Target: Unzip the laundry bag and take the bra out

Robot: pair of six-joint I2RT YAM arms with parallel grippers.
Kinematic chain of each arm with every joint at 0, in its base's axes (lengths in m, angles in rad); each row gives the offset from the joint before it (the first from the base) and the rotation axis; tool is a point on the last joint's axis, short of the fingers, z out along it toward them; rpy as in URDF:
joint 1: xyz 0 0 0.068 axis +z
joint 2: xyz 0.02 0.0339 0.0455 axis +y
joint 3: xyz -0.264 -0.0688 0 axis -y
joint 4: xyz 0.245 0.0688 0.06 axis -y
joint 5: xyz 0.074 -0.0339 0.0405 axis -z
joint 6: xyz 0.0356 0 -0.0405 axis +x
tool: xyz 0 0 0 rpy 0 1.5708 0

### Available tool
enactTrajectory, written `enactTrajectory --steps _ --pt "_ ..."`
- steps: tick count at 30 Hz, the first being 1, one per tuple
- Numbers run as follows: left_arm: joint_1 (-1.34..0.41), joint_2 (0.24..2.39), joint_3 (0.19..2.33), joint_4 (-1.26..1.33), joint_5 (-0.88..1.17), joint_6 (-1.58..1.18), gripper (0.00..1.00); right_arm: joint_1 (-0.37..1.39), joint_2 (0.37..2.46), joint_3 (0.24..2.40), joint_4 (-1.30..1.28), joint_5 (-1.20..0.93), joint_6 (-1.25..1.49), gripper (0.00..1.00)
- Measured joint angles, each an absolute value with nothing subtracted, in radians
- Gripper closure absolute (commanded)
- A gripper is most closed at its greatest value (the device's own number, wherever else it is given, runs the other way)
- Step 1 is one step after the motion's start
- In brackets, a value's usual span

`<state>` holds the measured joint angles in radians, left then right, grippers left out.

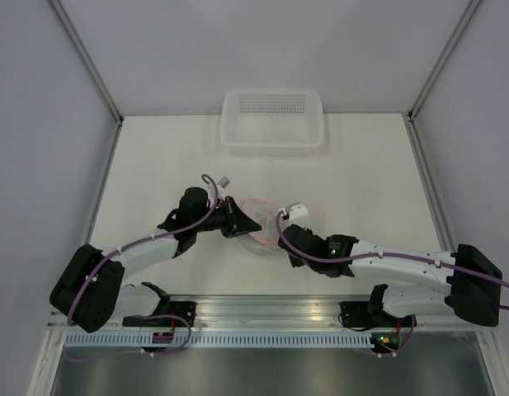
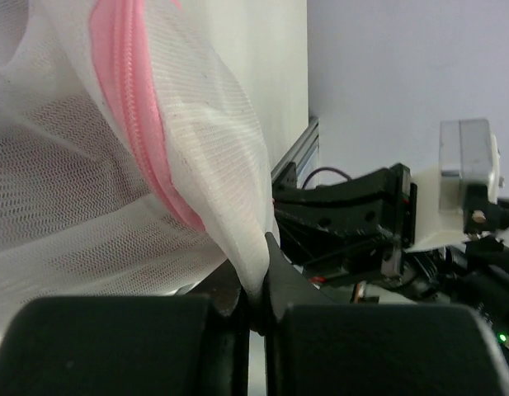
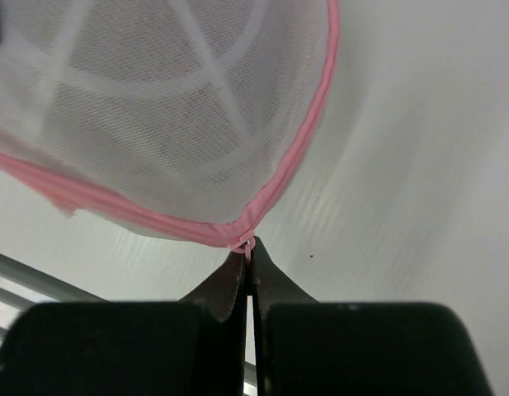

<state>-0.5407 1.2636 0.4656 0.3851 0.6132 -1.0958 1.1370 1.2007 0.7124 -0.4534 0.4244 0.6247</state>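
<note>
A small white mesh laundry bag (image 1: 262, 221) with pink trim is at the middle of the counter (image 1: 155, 165), between two arms. The left end effector (image 2: 258, 289) pinches a fold of its mesh. The right end effector (image 3: 249, 254), pressed together, grips what looks like the pink zipper pull (image 3: 241, 244). A clear plastic basket (image 1: 272, 148) stands well behind.

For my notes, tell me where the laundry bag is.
Top view: the laundry bag is mid-table, pinched between the left gripper and right gripper, with the basket beyond it.

1 laundry bag (image 1: 261, 216), 1 basket (image 1: 272, 148), 2 grippers (image 2: 256, 307) (image 3: 250, 257)
</note>
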Motion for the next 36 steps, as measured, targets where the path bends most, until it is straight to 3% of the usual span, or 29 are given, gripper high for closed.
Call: enactTrajectory --steps 13,15,16,17,19,22,28,31,36 --pt "-0.494 1.545 0.785 0.353 0.937 -0.9 0.98 1.134 1.207 0.742 -0.521 0.511 0.648 1.0" --pt "-0.493 1.617 0.867 0.37 0.972 -0.9 0.9 1.13 1.154 0.742 -0.521 0.517 0.645 1.0" --pt "-0.493 1.647 0.898 0.387 0.985 -0.902 0.81 1.129 1.134 0.742 -0.521 0.52 0.643 0.99" --pt "-0.493 1.686 0.927 0.417 1.001 -0.908 0.51 1.128 1.114 0.742 -0.521 0.521 0.64 0.99" --pt "-0.492 1.744 0.957 0.472 1.006 -0.937 0.3 1.129 1.093 0.743 -0.52 0.519 0.638 0.99" --pt "-0.482 1.759 0.925 0.507 0.969 -0.971 0.15 1.129 1.095 0.743 -0.521 0.509 0.634 1.0" --pt "-0.488 1.517 0.693 0.356 0.744 -0.971 0.04 1.129 1.103 0.741 -0.492 0.45 0.618 0.99" --pt "-0.503 1.308 0.594 0.284 0.649 -0.976 0.03 1.129 1.11 0.73 -0.443 0.393 0.599 1.0" --pt "-0.551 1.17 0.577 0.232 0.561 -0.991 0.02 1.129 1.126 0.709 -0.377 0.303 0.574 1.0"
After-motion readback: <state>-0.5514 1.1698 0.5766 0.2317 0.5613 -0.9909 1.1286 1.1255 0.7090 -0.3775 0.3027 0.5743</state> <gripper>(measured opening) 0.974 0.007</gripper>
